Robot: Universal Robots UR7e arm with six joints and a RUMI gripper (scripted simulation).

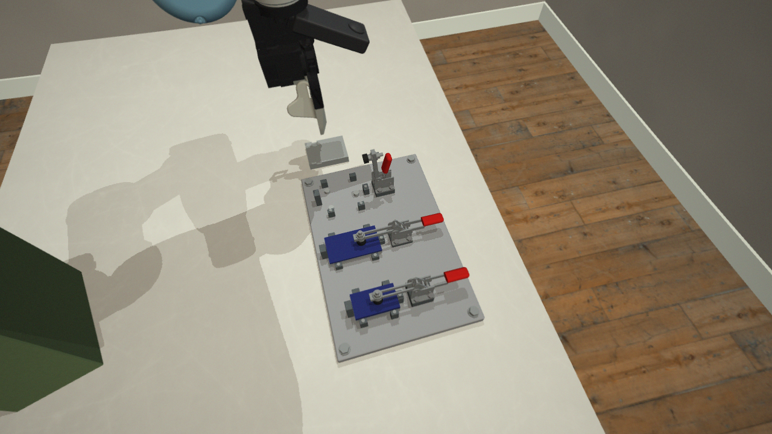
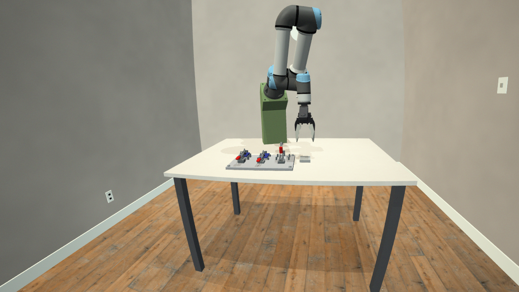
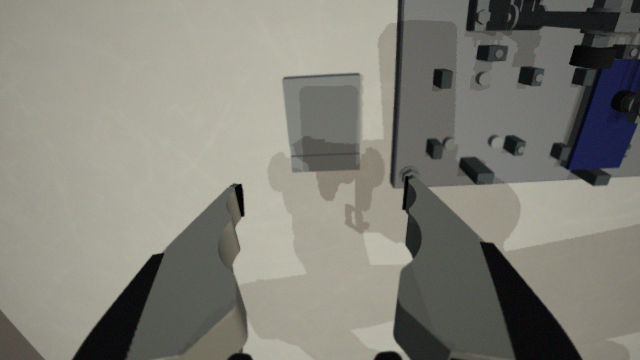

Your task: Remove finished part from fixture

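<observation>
The finished part, a grey rectangular block, lies flat on the table beside the fixture plate, apart from its edge. A thin line crosses one end in the wrist view; the slot's shape is hard to make out. My gripper is open and empty, above the table and clear of the part. One blue blank sits in the middle station, the other blue blank in the far-end station, each under a lowered clamp.
The station nearest the part holds no part; its clamp handle stands upright. Several small stops and pins rise from the plate there. The two lowered red handles reach toward the plate's long edge. The green robot pedestal stands behind.
</observation>
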